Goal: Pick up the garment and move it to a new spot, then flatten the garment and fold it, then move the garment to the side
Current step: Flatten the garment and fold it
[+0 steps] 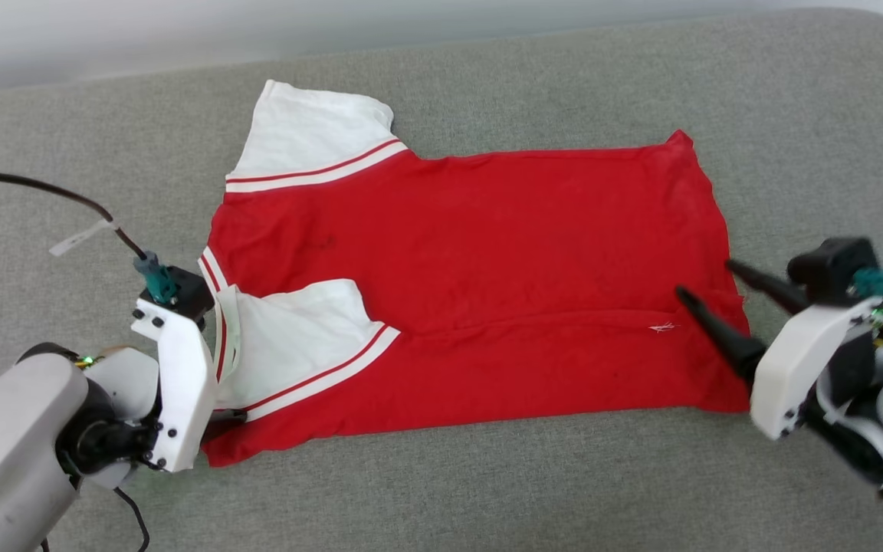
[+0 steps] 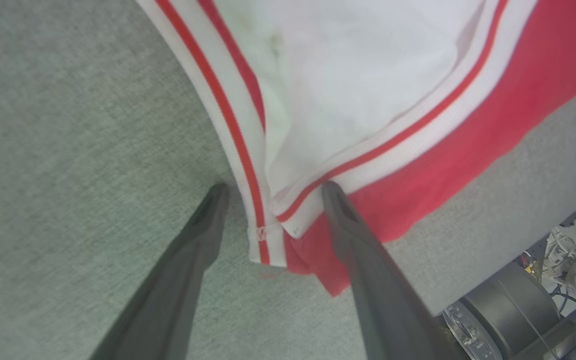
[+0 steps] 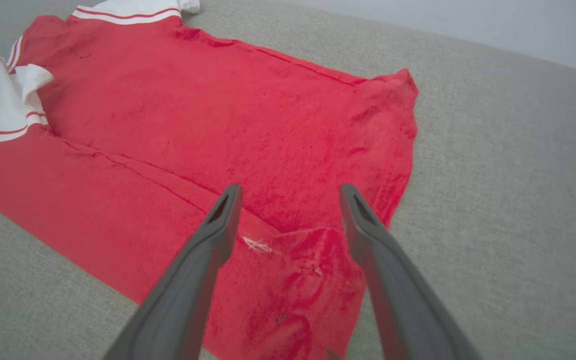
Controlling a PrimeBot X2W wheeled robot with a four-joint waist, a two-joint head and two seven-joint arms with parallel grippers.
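Note:
The garment [image 1: 487, 253] lies flat on the grey cushion, neck to the left and hem to the right, plain red side up. Its near long edge is folded over, with one white sleeve [image 1: 296, 337] lying on the red. The other white sleeve [image 1: 311, 134] spreads out at the back left. My left gripper [image 2: 273, 187] stands open over the striped trim at the garment's [image 2: 468, 130] near left corner, one finger on each side of it. My right gripper [image 1: 704, 277] is open just above the hem; in the right wrist view its fingers [image 3: 290, 187] straddle wrinkled red cloth [image 3: 218, 115].
The grey cushion [image 1: 794, 115] reaches well beyond the garment on every side, with a pale wall behind it. A black cable with a white tag [image 1: 73, 239] runs to my left wrist. Past the cushion's front edge, the robot's base and cables [image 2: 518, 310] show.

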